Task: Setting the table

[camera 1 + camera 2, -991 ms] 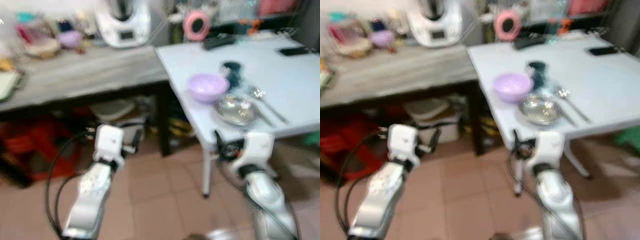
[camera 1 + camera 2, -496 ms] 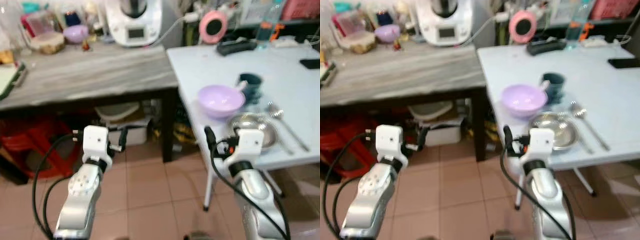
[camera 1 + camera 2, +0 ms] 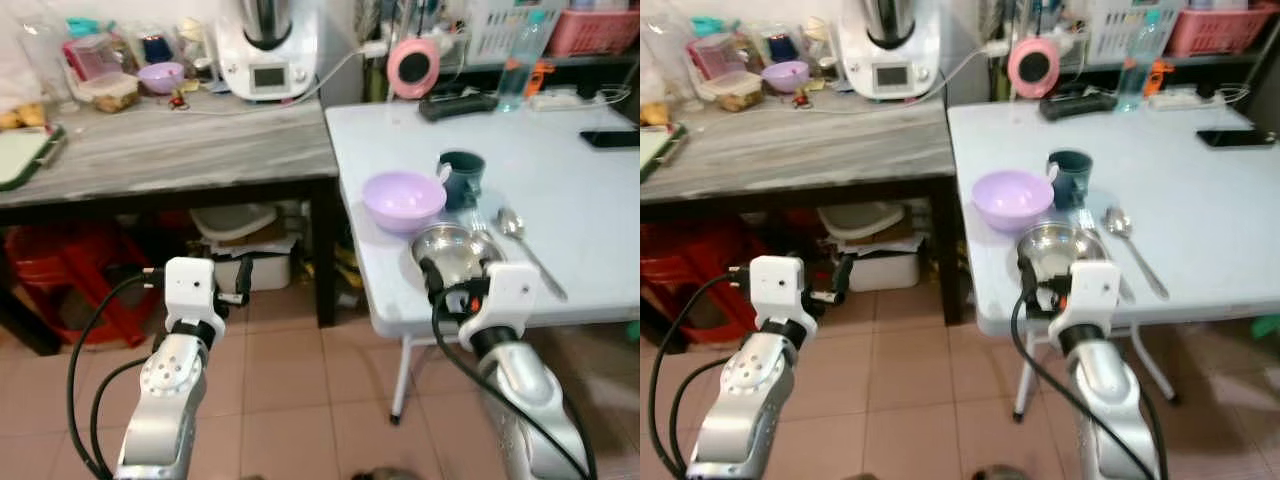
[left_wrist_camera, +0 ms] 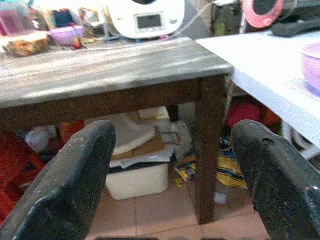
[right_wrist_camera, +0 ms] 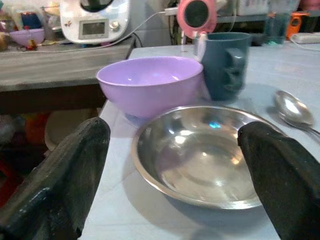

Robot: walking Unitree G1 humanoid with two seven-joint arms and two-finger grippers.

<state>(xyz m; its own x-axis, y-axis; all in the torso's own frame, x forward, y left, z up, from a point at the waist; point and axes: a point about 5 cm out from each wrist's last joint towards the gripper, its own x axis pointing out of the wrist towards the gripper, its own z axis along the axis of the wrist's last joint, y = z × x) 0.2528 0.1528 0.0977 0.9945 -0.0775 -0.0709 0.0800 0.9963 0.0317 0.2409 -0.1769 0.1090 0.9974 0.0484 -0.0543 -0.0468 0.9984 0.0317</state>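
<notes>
Now right tool [image 5: 175, 170] spread wide, black fingers [image 5: 55, 180] apart, raised at the near edge of the white surface [image 3: 590, 200] and aimed straight at the steel bowl [image 3: 450, 250]. Steel bowl close to that near edge, just beside the purple bowl [image 3: 403, 198], touching or nearly so. Dark teal mug [image 3: 460, 177] upright just behind both bowls. Spoon [image 3: 527, 243] flat on the white surface, just right of the steel bowl, handle toward the near edge.

Left tool [image 4: 172, 170] likewise spread wide, held at about table height over the tiled floor [image 3: 290, 400], pointing under the grey wooden surface [image 3: 170, 150], well apart from the dishes. White bin [image 4: 137, 177] and clutter beneath that grey surface; red stool [image 3: 60, 280] further left.

Further back: white kitchen appliance [image 3: 265, 45] with a small screen, writing too small to read; pink round clock [image 3: 410, 65]; water bottle [image 3: 512, 55]; black phone [image 3: 610, 138] at the far right. Open floor between the two arms; wide bare stretch of white surface right of the spoon.
</notes>
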